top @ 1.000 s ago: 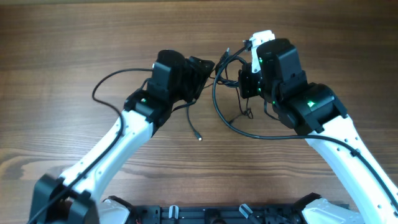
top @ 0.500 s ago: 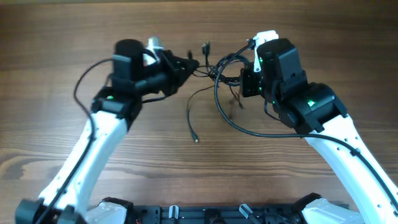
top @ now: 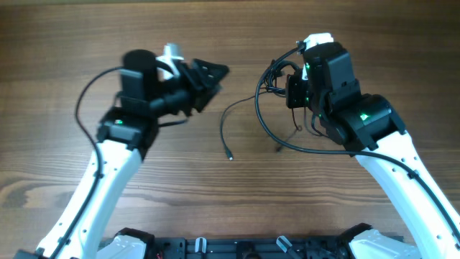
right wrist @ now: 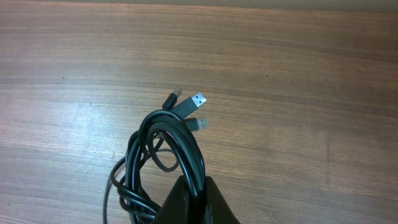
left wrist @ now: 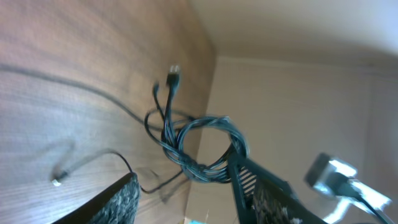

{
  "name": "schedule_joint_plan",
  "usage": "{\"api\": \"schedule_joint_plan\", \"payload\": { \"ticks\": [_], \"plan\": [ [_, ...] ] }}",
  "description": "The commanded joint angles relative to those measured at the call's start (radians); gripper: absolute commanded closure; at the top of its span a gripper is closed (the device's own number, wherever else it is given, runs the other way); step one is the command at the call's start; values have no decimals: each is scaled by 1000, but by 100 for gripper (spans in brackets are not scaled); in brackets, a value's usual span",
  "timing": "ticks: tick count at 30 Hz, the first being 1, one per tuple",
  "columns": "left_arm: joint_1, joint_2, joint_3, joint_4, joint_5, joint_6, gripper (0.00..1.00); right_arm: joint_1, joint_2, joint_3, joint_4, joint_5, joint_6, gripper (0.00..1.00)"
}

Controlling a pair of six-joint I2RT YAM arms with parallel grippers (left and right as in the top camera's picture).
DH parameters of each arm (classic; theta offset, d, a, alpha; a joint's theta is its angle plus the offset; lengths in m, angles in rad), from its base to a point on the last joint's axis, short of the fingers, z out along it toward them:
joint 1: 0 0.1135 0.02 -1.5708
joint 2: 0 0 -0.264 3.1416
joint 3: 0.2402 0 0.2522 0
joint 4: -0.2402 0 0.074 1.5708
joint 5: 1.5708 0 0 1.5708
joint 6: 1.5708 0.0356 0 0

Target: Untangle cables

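Overhead, the cables (top: 274, 75) are gathered in a bunch at the right end effector (top: 292, 85), right of the middle of the wooden tabletop (top: 65, 43). From the top of the right wrist the arm's own cable sweeps down and round in one wide loop along the right arm. A single loose strand (top: 222, 129) curves away to the left and ends in a small plug end (top: 230, 156) lying on the wood. The left end effector (top: 214, 78) sits to the left of the bunch, apart from it, touching no cable. Its jaws are spread, with nothing between them. The left wrist view is tilted and a little blurred. It shows that end effector's two dark fingers (left wrist: 122, 200) standing apart at the bottom of the frame. Beyond them the cables appear as a twisted ring of several strands, with two short ends sticking up from it. The ring appears lifted clear of the wood, though the tilt makes that hard to judge. In the right wrist view the right end effector is closed on the bunch: several turns of cable are pinched between its fingers at the lower edge. The turns arch up over the tabletop, and a USB plug (right wrist: 198, 99) and two smaller connectors poke out at the top of the arch.
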Motion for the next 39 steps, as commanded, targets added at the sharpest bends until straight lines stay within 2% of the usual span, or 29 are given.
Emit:
{"api": "schedule_joint_plan", "payload": {
  "ticks": [1, 2, 4, 8, 9, 10, 11, 15, 17, 18, 19, 23, 24, 25, 26, 28, 31, 34, 37, 39],
  "plan": [
    [-143, 87, 3, 2, -232, -232, 46, 3, 2, 0, 3, -5, 19, 95],
    [-171, 119, 3, 12, -251, -296, 50, 3, 2, 0, 3, -5, 19, 95],
    [-215, 214, 3, 84, -256, -414, 51, 3, 2, 0, 2, -5, 19, 95],
    [-222, 334, 3, 245, -240, -541, 54, 3, 2, 0, -6, -5, 19, 95],
    [-222, 339, 3, 285, -240, -542, 70, 3, 2, 0, -6, -5, 19, 95],
    [-222, 339, 3, 296, -240, -543, 76, 3, 2, 0, -6, -5, 19, 95],
    [-222, 339, 3, 308, -220, -542, 78, 3, 2, 0, -6, -5, 18, 96],
    [-221, 339, 3, 308, -105, -538, 70, 3, 2, 0, -6, -5, 18, 95],
    [-214, 339, 3, 308, -19, -538, 71, 3, 2, 0, -6, -5, 18, 95],
    [-204, 339, 3, 308, 30, -538, 85, 3, 2, 0, -6, -5, 19, 96],
    [-196, 339, 3, 308, 54, -538, 93, 3, 2, 0, -6, -5, 19, 95],
    [-178, 339, 3, 309, 58, -539, 89, 3, 2, 0, -6, -5, 18, 96],
    [-177, 339, 3, 309, 58, -538, 96, 3, 2, 0, -6, -5, 18, 95],
    [-177, 339, 3, 316, 60, -510, 96, 3, 2, 0, -6, -1, 18, 95],
    [-174, 339, 3, 354, 90, -409, 96, 3, 2, 0, -8, 27, 19, 96],
    [-138, 327, 3, 360, 140, -383, 96, 3, 2, 0, -18, 61, 23, 95],
    [50, 251, 3, 438, 149, -400, 96, 3, 2, -1, -43, 63, 46, 95],
    [171, 188, 3, 529, 153, -462, 96, 3, 13, -1, -42, 63, 47, 96],
    [244, 150, 3, 535, 194, -459, 96, 3, 30, -1, -42, 63, 72, 96],
    [282, 149, 3, 459, 209, -380, 96, 3, 30, -1, -42, 64, 72, 95]
  ]
}}
